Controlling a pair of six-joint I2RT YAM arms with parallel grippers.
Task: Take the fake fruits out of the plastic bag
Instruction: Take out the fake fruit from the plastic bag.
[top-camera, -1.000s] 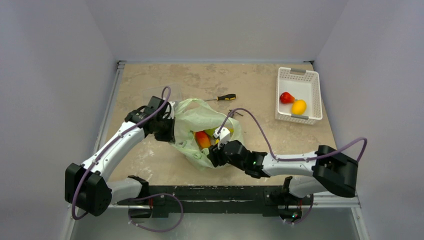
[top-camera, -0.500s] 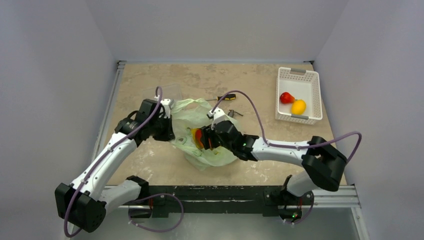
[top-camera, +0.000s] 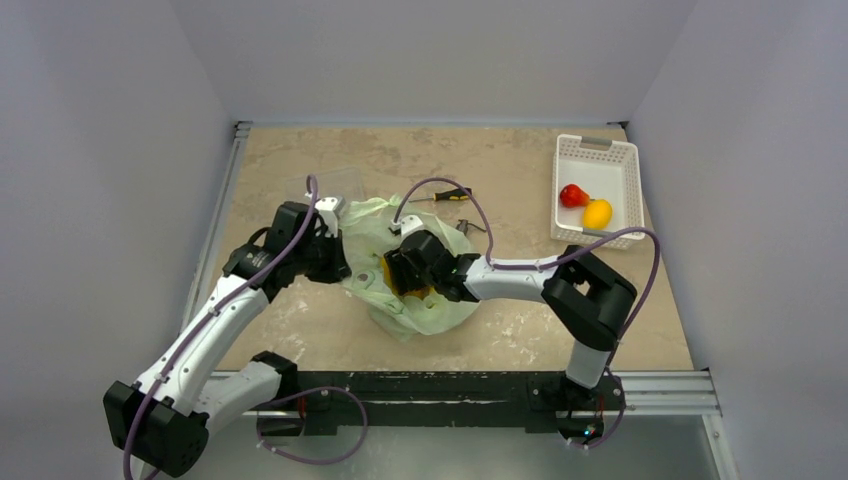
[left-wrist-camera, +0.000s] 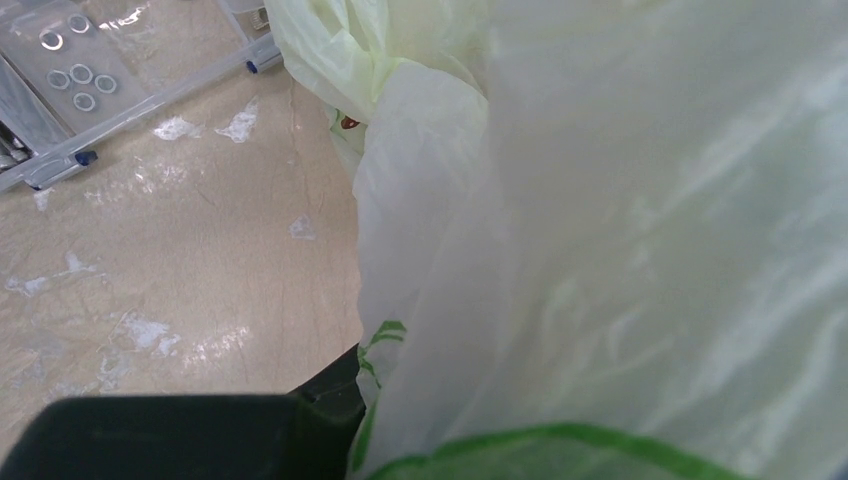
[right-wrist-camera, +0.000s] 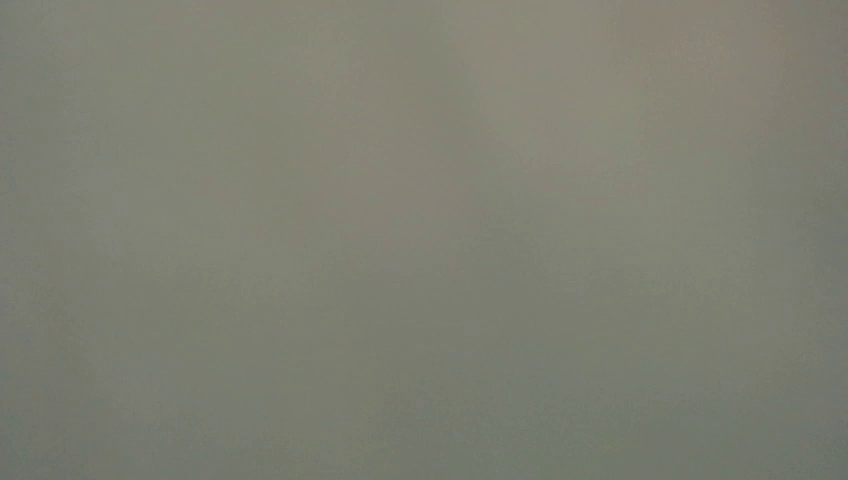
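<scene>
Grippers at thin, crinkly, pale yellow-green plastic bag (top-camera: 432, 308).
I see left gripper (top-camera: 336, 264) pinched shut on its edge; right gripper (top-camera: 398, 272) inside (wrist view blank), grip unreadable.

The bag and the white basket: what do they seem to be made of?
Bag: thin plastic film, translucent pale yellow-green, judging by its soft crinkles and folds. Basket: apparently rigid moulded plastic, white and fairly matte, with slotted walls.

Loose plastic bag (top-camera: 430, 312) crowds right gripper (top-camera: 394, 275).
</scene>
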